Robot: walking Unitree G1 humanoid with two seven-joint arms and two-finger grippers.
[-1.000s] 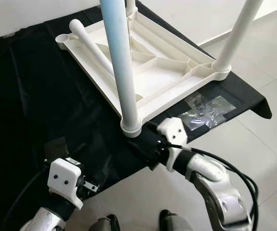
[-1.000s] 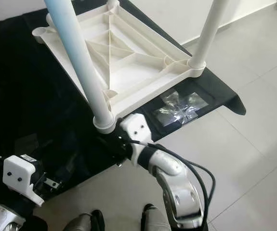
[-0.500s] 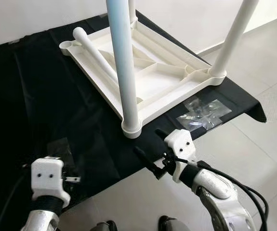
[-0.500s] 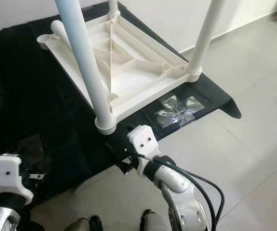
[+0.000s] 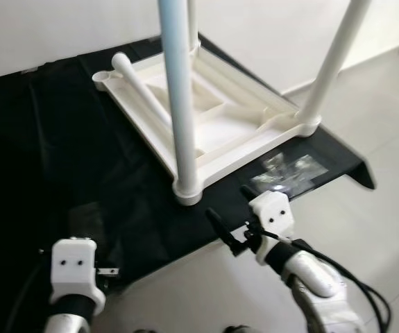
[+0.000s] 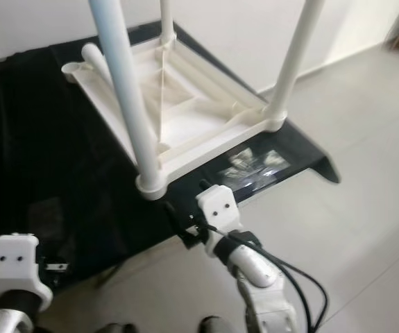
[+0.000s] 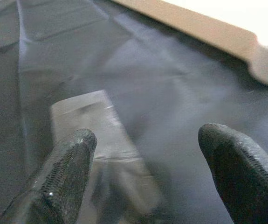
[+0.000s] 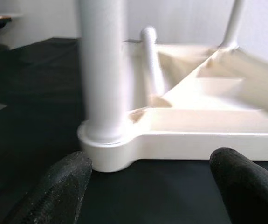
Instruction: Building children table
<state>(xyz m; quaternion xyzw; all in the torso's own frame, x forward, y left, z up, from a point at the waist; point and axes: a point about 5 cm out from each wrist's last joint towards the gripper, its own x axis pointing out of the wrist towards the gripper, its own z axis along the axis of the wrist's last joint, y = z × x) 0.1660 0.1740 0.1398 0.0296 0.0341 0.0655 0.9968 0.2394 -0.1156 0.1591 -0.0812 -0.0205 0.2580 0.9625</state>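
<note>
The white plastic table (image 5: 255, 142) lies upside down on a black cloth (image 5: 53, 152). Three legs stand in its corners: the near one (image 5: 178, 90), a right one (image 5: 331, 62) and a far one (image 5: 192, 21). A loose leg (image 5: 140, 87) lies across the underside by the empty corner socket (image 5: 102, 75). My right gripper (image 5: 228, 211) is open, just short of the near leg's base (image 8: 103, 140), touching nothing. Low on the left, my left gripper (image 7: 147, 177) is open over the cloth above a strip of clear tape.
Crossed strips of clear tape lie on the cloth's right corner beside the table. The cloth's front edge (image 5: 185, 246) runs between my grippers, with grey floor tiles (image 5: 386, 201) to the right. A white wall (image 5: 60, 28) stands behind.
The view has pulled back and up. My right gripper has shifted only slightly beside the near leg's base. My left gripper has dropped lower in the picture.
</note>
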